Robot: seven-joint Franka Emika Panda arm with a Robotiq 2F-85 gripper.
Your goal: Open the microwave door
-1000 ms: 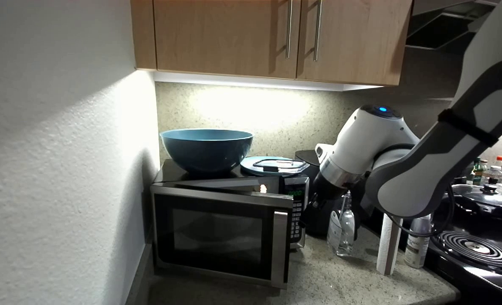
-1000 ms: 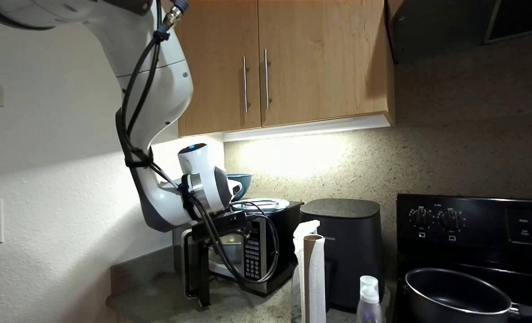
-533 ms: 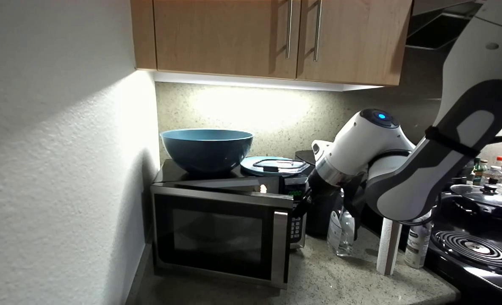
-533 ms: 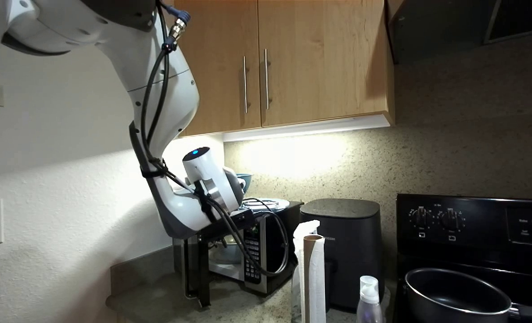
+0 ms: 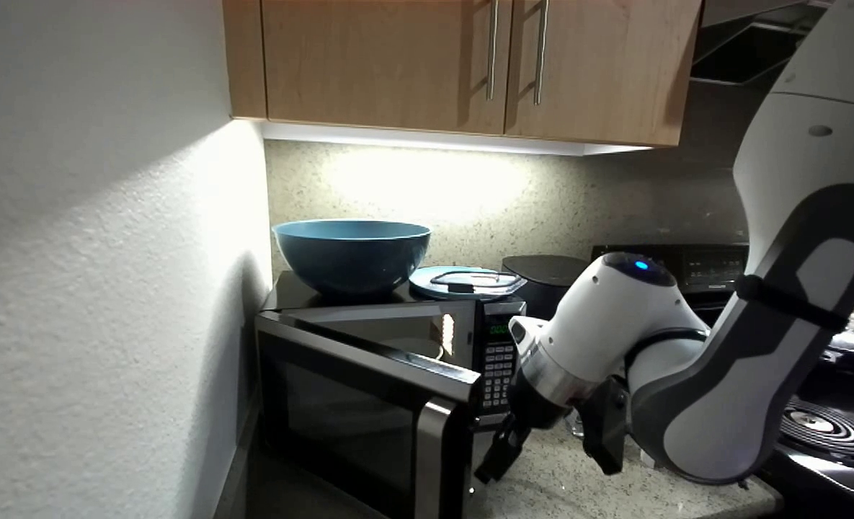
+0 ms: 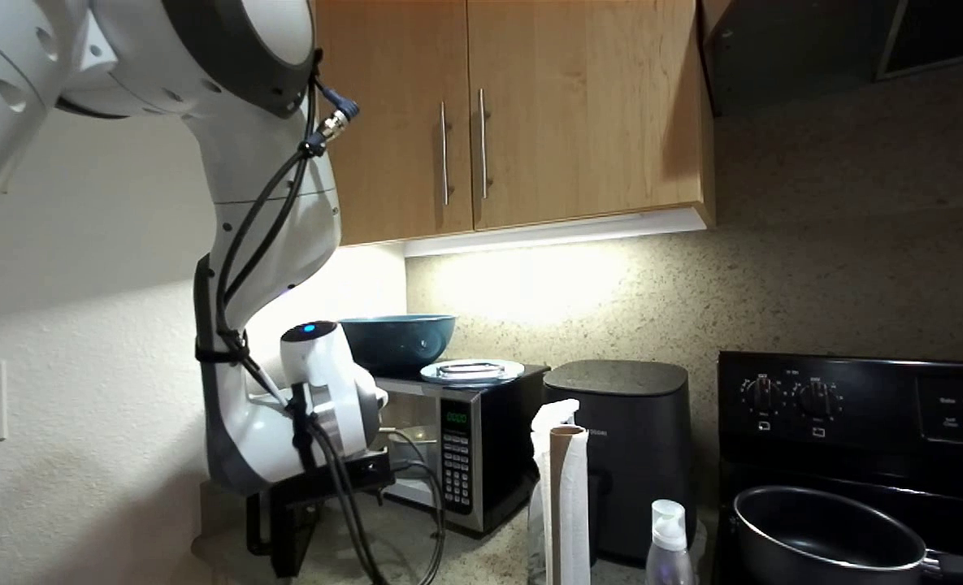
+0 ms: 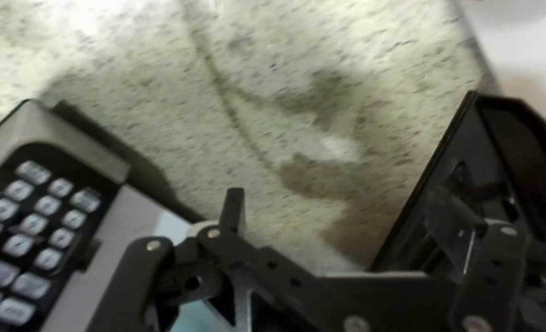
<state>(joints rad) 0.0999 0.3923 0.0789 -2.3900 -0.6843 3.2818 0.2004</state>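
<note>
Hand (image 7: 342, 203) spread beside free edge of ajar microwave door (image 5: 351, 414), gap open toward control panel (image 5: 499, 369)

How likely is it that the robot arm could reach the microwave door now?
Quite likely yes: the open gripper looks close beside the free edge of the microwave door, which stands partly open, with nothing visible between them.

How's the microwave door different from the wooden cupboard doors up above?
The microwave door is swung open; the cupboard doors are shut. The microwave door is mostly dark, with a window; the cupboard doors are plain light-brown wood. The microwave door's handle is wide; the cupboard handles are thin. Both kinds have silvery, up-and-down handles.
</note>
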